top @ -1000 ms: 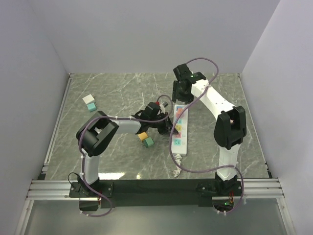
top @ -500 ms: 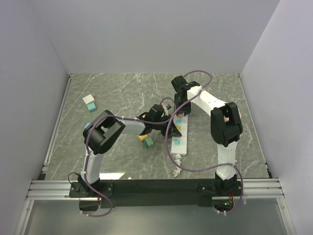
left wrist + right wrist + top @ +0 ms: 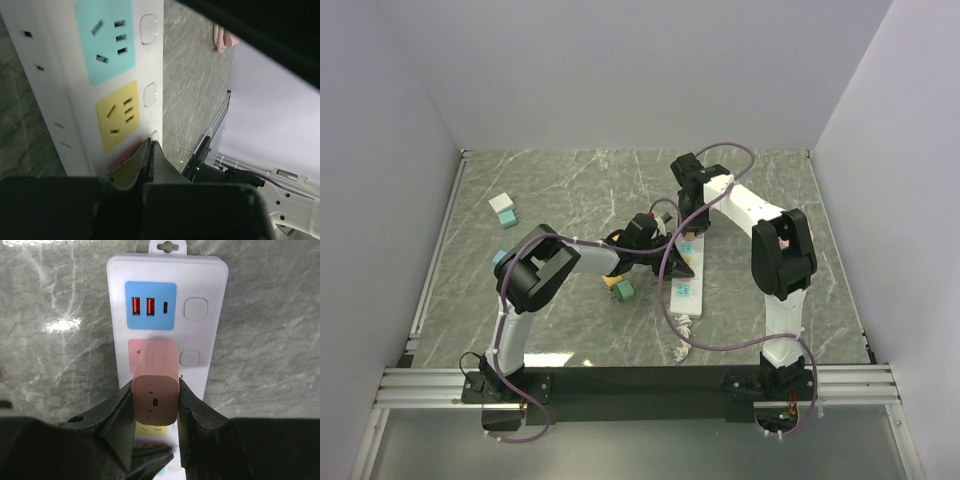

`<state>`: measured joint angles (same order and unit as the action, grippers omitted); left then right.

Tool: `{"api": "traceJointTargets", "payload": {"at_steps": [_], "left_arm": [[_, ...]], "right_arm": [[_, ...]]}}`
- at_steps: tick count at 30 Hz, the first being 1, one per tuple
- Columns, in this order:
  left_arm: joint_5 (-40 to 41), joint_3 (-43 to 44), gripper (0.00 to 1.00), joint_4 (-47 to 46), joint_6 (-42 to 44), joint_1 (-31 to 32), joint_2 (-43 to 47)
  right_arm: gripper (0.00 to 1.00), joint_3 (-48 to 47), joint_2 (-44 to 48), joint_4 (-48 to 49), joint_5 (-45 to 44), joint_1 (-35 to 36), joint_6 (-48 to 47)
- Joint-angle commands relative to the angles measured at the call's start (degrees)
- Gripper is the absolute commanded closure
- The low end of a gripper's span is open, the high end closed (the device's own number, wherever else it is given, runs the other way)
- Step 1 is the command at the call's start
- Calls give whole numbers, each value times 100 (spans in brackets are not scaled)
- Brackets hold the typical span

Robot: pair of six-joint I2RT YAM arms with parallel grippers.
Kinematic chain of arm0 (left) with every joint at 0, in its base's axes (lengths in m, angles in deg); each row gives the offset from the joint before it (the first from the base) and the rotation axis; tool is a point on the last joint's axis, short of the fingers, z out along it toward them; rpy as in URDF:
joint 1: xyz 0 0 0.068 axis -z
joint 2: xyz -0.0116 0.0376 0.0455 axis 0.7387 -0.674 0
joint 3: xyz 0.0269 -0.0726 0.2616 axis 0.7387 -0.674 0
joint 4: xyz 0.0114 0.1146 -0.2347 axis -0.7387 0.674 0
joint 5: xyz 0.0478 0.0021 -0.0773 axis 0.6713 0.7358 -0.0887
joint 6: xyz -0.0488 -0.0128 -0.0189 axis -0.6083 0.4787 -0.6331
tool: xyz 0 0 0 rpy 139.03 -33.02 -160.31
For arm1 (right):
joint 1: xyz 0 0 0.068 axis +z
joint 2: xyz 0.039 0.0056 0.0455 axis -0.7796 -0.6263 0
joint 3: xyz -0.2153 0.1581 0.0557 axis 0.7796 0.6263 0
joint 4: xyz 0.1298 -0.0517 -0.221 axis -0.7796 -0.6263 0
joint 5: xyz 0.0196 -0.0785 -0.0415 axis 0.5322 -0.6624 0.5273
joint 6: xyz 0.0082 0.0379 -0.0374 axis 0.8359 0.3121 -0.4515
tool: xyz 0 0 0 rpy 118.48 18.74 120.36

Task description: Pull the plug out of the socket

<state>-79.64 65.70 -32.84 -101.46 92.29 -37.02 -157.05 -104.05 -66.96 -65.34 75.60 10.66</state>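
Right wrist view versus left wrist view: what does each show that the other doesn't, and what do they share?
Only the right wrist view shows the pink plug in the power strip, the right end effector closed on its sides, and the blue USB panel. Only the left wrist view shows the pale wall beyond the table. Both show the left end effector, the white power strip, its round switch buttons and the marble table.

One camera looks down from behind the arms; both wrist cameras peer closely past their jaws at the socket point(image 3: 215, 330).
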Motion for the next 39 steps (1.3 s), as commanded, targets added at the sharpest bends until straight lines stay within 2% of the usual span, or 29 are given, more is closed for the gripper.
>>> {"api": "traceJointTargets", "payload": {"at_steps": [1, 7, 9, 12, 14, 19, 23, 26, 31, 32, 35, 39], "left_arm": [[458, -232, 100, 667, 299, 16, -507], [459, -329, 100, 553, 405, 7, -544], [441, -338, 100, 527, 414, -2, -430], [519, -268, 99, 649, 562, -10, 97], [739, -189, 99, 939, 755, -28, 746], [1134, 145, 99, 1545, 1055, -168, 2362], [1284, 76, 99, 1950, 1161, -484, 3208], [1310, -222, 99, 2380, 1310, -1089, 3771], [1223, -1110, 99, 2574, 1354, -2092, 4763], [1197, -1215, 100, 2644, 1415, -2372, 4826], [1091, -1217, 100, 2855, 1556, -2690, 4959], [1021, -1208, 99, 2900, 1618, -2849, 5073]], "right_arm": [[100, -538, 776, -253, 59, -3, -12], [100, -697, 1119, -333, 182, -47, 76], [100, -531, 1268, -89, 181, -91, 120], [100, -49, 1453, 638, 969, -354, 243], [100, 216, 1506, 1106, 1767, -486, 313], [100, 463, 1182, 2162, 2844, -505, 567], [100, 569, 813, 2821, 3441, -505, 1024], [100, 542, 417, 3156, 3977, -452, 1209], [100, 200, -312, 3446, 4268, -224, 1262], [100, -44, -600, 3437, 4312, -162, 1359], [100, -781, -1067, 3210, 4295, -31, 1368], [100, -1355, -1735, 3147, 4391, 119, 1561]]}}
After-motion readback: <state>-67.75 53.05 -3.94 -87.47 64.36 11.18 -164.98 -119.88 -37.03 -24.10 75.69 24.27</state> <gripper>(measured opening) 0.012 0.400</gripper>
